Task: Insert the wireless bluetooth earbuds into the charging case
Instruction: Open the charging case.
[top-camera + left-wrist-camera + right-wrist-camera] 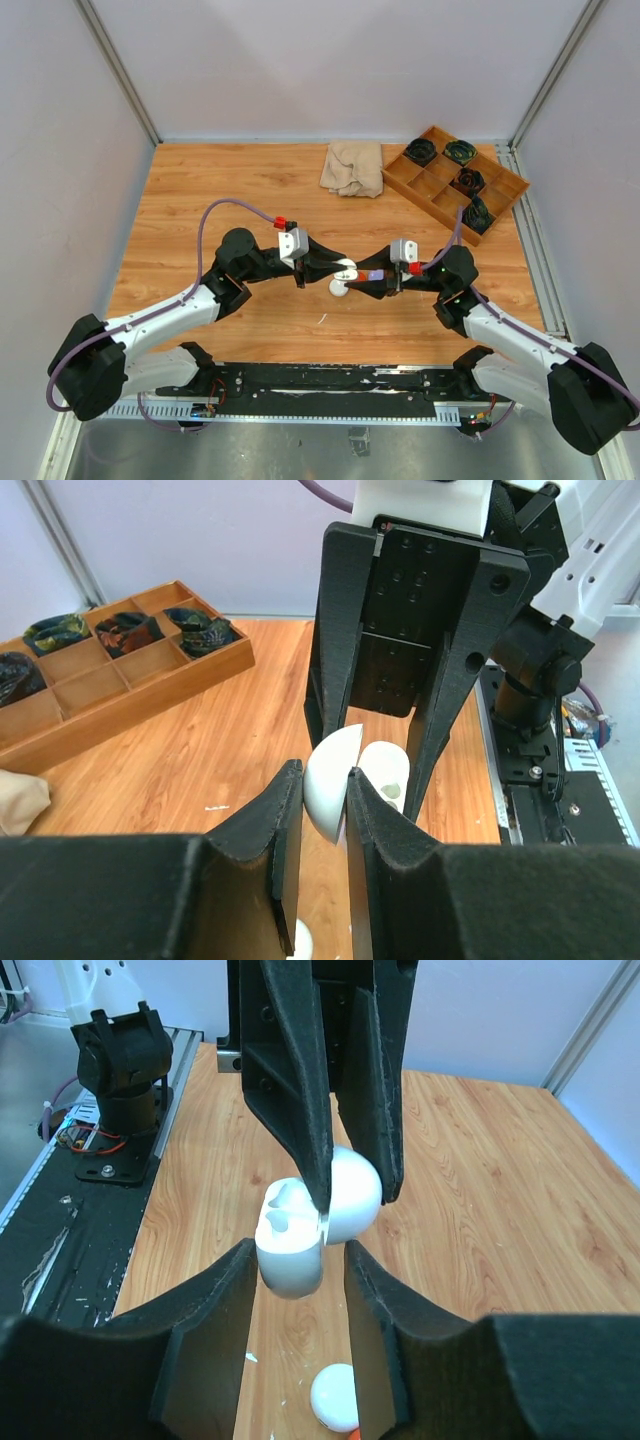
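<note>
While your left tool is pinched tight on the lid of the charging case, the case hangs open in the air over the middle of the table. It is smooth, white and round, like a little egg split in two. The base hangs beside the lid. What may be the earbuds, two small white bumps, show at its top, but they are too small for you to be sure. Your right tool faces the case with its fingers apart, one on each side of the base, and a gap shows on one side. Another white round piece lies on the table just at 6 o'clock from the case. A wooden tray with dark things in it sits at 2 o'clock. A tan cloth lies at 12 o'clock.
</note>
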You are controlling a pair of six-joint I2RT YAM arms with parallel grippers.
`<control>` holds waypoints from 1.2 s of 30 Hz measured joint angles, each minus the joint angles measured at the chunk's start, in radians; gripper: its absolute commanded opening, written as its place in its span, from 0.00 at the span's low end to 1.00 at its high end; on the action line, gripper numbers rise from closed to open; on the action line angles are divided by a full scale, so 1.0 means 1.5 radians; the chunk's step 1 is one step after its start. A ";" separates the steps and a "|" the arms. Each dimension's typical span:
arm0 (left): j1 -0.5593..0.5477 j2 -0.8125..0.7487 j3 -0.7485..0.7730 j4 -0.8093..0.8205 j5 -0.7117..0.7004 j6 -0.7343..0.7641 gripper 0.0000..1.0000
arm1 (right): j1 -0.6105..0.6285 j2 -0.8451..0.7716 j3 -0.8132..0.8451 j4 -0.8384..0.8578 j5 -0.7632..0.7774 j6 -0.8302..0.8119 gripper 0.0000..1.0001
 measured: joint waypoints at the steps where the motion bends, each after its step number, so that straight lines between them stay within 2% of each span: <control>1: 0.000 -0.001 0.000 0.000 0.000 0.000 0.11 | 0.000 0.002 0.000 0.000 0.001 0.000 0.41; 4: 0.000 -0.001 0.000 0.000 -0.001 0.000 0.11 | 0.000 0.008 0.000 0.000 0.001 0.000 0.40; 13: 0.000 -0.004 0.000 0.000 -0.008 0.001 0.11 | 0.000 0.016 0.000 0.003 0.000 0.003 0.29; 24: 0.000 -0.004 0.000 0.002 -0.013 0.000 0.11 | 0.000 0.020 0.000 0.023 -0.001 0.017 0.33; 30: 0.000 -0.004 0.000 0.002 -0.015 0.000 0.13 | 0.000 0.025 0.000 0.039 -0.005 0.022 0.24; 33: 0.000 -0.004 0.000 0.001 -0.017 -0.001 0.20 | 0.000 0.030 0.000 0.046 -0.007 0.024 0.16; 36: 0.000 -0.004 0.000 0.000 -0.020 -0.003 0.36 | 0.000 0.031 0.000 0.047 -0.007 0.024 0.10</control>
